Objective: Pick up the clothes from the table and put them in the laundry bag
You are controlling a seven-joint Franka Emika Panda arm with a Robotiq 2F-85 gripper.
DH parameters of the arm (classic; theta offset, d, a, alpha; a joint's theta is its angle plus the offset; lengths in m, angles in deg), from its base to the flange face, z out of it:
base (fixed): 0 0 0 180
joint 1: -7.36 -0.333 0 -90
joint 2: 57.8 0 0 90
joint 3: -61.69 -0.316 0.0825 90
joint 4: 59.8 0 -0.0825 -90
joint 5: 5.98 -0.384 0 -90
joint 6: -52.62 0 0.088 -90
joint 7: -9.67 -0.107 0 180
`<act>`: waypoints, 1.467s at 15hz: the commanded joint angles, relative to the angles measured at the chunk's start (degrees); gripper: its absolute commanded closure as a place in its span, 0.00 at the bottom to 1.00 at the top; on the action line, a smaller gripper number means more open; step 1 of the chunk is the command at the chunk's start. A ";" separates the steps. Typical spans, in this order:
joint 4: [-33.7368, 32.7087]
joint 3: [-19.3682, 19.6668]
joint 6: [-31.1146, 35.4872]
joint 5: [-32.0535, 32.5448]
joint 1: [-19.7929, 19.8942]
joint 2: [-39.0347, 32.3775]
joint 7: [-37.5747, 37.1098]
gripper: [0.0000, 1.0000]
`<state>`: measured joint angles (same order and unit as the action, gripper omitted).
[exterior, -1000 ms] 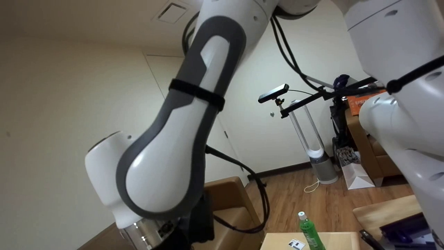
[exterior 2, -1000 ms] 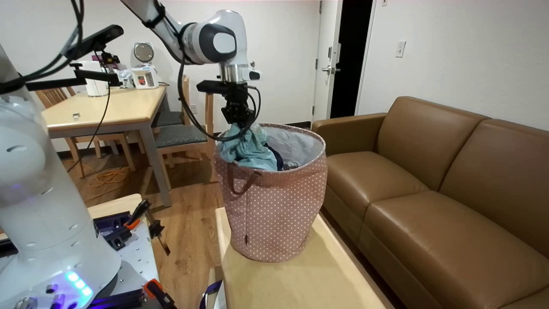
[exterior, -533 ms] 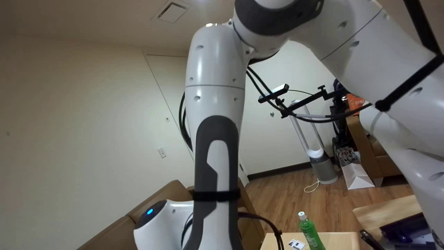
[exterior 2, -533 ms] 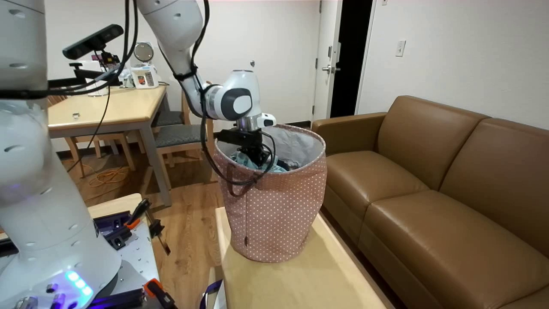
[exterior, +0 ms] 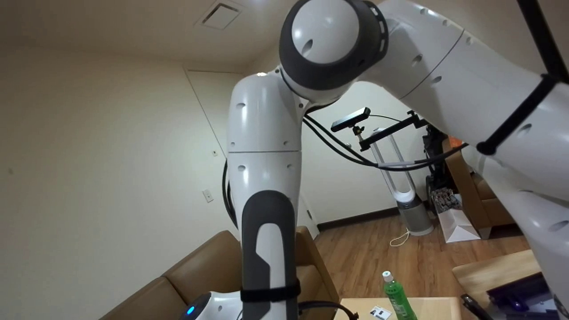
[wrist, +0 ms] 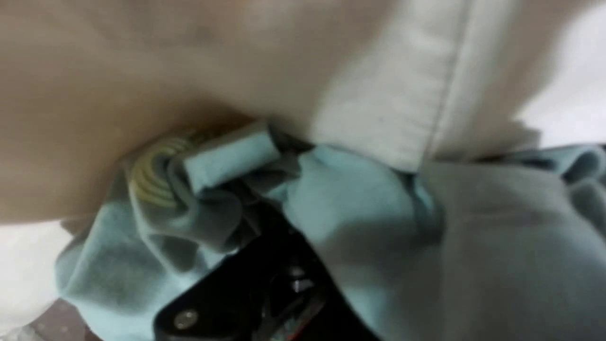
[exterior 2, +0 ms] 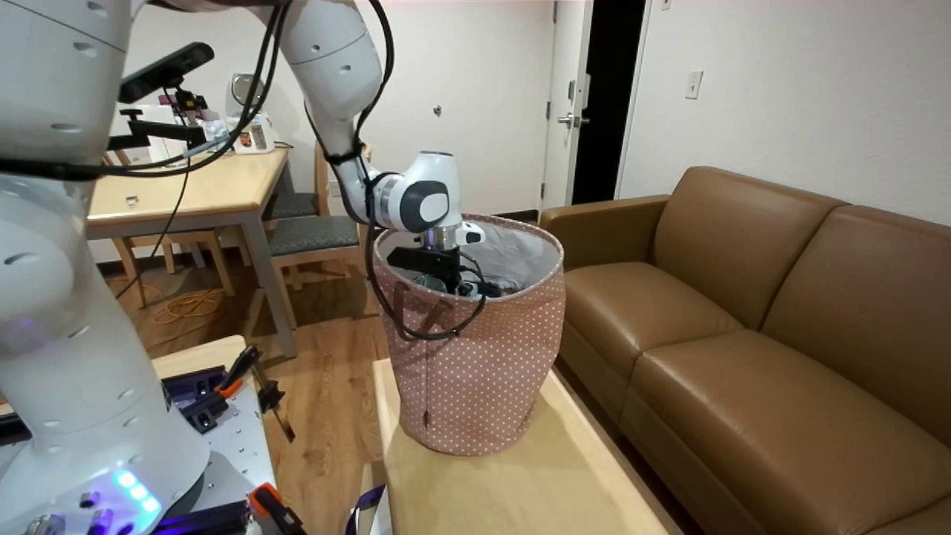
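Observation:
The laundry bag (exterior 2: 479, 371), pink with white dots, stands upright on the low table (exterior 2: 520, 490). My gripper (exterior 2: 462, 286) is down inside the bag's mouth, near the rim on the robot's side. In the wrist view my gripper (wrist: 267, 213) is slightly open and opening at a teal cloth (wrist: 355, 199), with its fingertips buried in the folds. The teal cloth bunches on both sides of the fingers, against the pale bag lining (wrist: 378, 94). A little of the teal cloth (exterior 2: 429, 282) shows behind the rim in an exterior view. Darker clothes (exterior 2: 505, 286) lie inside the bag.
A brown sofa (exterior 2: 713, 342) runs alongside the low table. A green bottle (exterior: 398, 298) and a card (exterior: 380, 312) stand at the table's end in an exterior view. A larger table (exterior 2: 186, 186) with chairs is behind. The arm's cable loops over the bag's rim.
My arm has lowered and moved slightly right in the exterior view with the bag. The gripper went from above the rim to inside the bag, and the teal cloth sank with it.

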<state>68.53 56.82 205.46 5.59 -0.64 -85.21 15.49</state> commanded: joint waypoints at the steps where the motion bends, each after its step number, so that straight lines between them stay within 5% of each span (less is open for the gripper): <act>1: -2.05 -2.96 -4.34 -2.29 2.90 -2.07 6.66 0.46; 8: -3.27 -2.91 -3.98 -0.55 2.84 -2.86 9.97 0.02; 13: -3.08 -3.56 1.07 -0.34 3.44 -3.39 12.81 0.00; 22: -3.47 -3.96 -4.72 -0.39 4.14 -3.34 17.62 0.00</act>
<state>66.31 53.58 202.54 4.90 2.33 -87.17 30.78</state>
